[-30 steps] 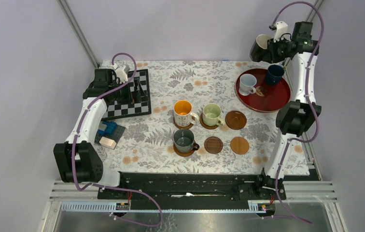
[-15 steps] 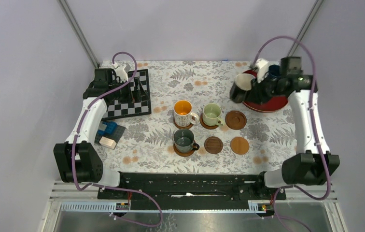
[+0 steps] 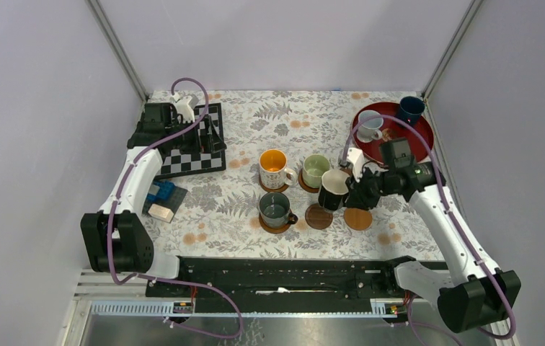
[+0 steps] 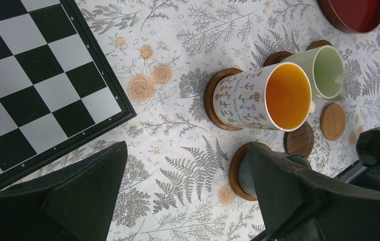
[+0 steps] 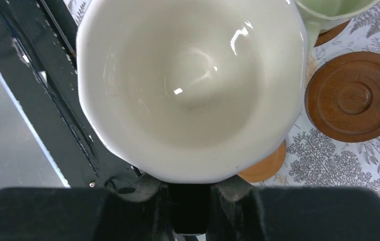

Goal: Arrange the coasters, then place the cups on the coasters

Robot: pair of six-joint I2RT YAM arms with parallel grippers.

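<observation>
Right wrist view, cream-lined cup (image 5: 193,85) handle and outer wall hidden, pale coaster (image 5: 268,163) mostly covered beneath its rim, green cup (image 5: 328,7) cut by top edge, left wrist view, grey-green cup (image 4: 245,175) largely behind left end effector (image 4: 186,160) finger, red tray (image 4: 359,10) cropped.

The top external view looks down from high behind the near edge of the table (image 3: 291,108), covering it all. From the left wrist we look down past the chessboard (image 4: 27,75) toward the orange-inside mug (image 4: 258,98), which the top view shares. From the right wrist we look straight into the black mug (image 5: 193,85) at close range.
</observation>
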